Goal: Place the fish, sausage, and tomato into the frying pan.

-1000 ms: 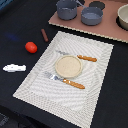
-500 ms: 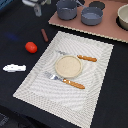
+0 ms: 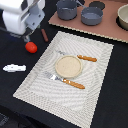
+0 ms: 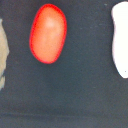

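White robot hand (image 3: 28, 36) hangs over the dark surface (image 3: 112, 95) at the exterior view's upper left; fingertips are blurred and mostly hidden by the arm body, but the hand is open. Nothing seen in its grip.

Left to right in the exterior view: small flat white bumpy-edged fish piece (image 3: 14, 67) lies on the surface, below and to the left of the hand, well apart from it. Small glossy red-orange ball tomato (image 3: 31, 47) sits just below the hand, not touching it. Short dark reddish-brown rod sausage (image 3: 44, 35) lies just right of the hand, beside the corner of the striped cream placemat (image 3: 97, 55).

On the placemat, right of and below the hand: round beige plate (image 3: 68, 66) with orange-handled cutlery on either side.

Far right of the hand, on the pinkish board (image 3: 107, 31): deep dark grey pot (image 3: 66, 8), then the shallow blue-grey round metal frying pan (image 3: 92, 15), holding none of the three items.

Wrist view: tomato (image 4: 48, 34) and fish (image 4: 120, 40) apart on the dark surface; one finger visible at the left edge.
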